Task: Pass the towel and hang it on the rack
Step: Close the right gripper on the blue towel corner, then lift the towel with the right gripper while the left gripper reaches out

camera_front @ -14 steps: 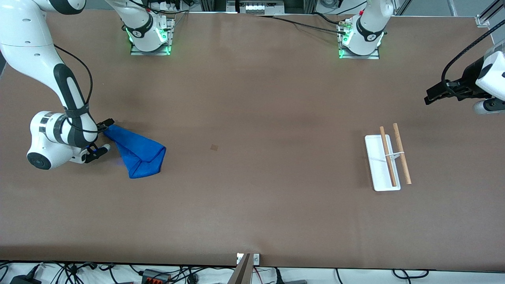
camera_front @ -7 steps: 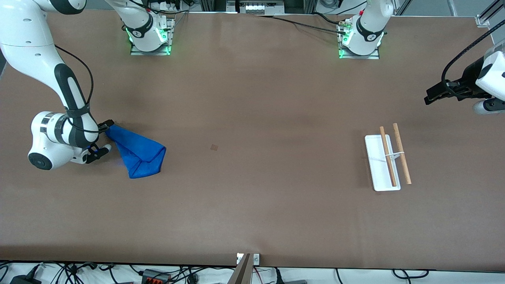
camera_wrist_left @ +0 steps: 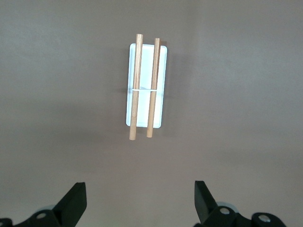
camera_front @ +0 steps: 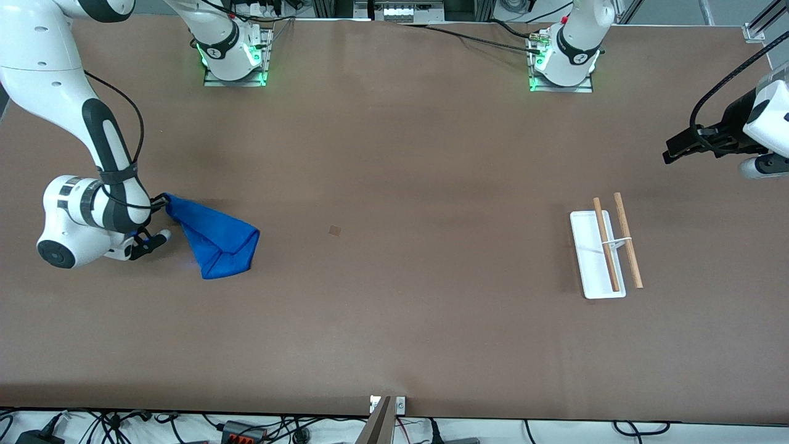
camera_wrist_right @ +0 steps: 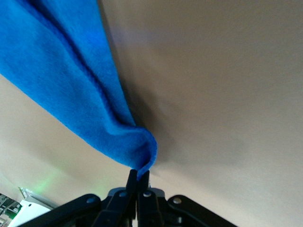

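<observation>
A blue towel lies crumpled on the brown table at the right arm's end. My right gripper is shut on one corner of the towel, the two fingers pinched together on the cloth's folded tip. The rack stands toward the left arm's end: a white flat base with two wooden rods joined by a thin white crosspiece. My left gripper hangs open in the air, up over the table edge at its own end, with the rack in its wrist view and nothing between its fingers.
A small dark square mark sits on the table between towel and rack. Cables and a metal bracket run along the table's edge nearest the front camera. The two arm bases stand at the farthest edge.
My right gripper's fingers have closed on the towel's corner and the hand has drawn slightly away from the towel's bulk. The left arm has not moved.
</observation>
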Motion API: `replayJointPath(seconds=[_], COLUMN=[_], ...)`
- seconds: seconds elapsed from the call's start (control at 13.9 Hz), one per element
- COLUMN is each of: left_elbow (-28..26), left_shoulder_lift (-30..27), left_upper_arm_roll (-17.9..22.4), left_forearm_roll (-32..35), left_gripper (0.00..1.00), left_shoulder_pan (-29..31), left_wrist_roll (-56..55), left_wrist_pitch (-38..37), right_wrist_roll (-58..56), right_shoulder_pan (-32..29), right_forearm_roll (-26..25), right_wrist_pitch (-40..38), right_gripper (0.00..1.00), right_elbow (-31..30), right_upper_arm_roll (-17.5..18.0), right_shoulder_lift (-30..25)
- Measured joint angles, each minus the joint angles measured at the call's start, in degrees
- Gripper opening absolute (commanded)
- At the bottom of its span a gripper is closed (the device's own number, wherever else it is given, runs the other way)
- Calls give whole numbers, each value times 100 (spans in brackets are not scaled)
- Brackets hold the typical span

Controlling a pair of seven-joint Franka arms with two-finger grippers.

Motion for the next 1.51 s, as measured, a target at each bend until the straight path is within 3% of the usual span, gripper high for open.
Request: replayJointPath(seconds=[0.14,0.36,0.65,0.94,1.08,1.22,1.51], left_elbow=[0,0,0,0,0,0,0], left_shoulder_lift=[0,1,3,38,75,158,384], left_upper_arm_roll=[5,8,18,18,18,17,18], left_forearm_roll=[0,0,-46,-65,-66,-67,-112], left_gripper=[100,100,100,100,100,100,100], left_shoulder_pan=[1,5,73,76,76,75,79], left_wrist_roll=[0,0,0,0,0,0,6], left_wrist_pitch=[0,0,0,0,-5,-60,-125], right_wrist_roll=[0,0,129,1398,2376,2956,3727], right_shoulder_pan=[13,124,422,1437,2133,2609,3423], right_forearm_roll=[205,482,1379,1757,2255,2665,2878], right_wrist_pitch=[-233,-1031,-1603,-1613,-1540,-1218,-367], right_gripper=[0,0,0,0,0,0,0], right_elbow=[269,1144,2046,2601,2888,3102,3388], right_upper_arm_roll=[21,74,98,190,197,197,237], right_shoulder_lift=[-21,-126,-620,-1040,-1077,-1078,-1086])
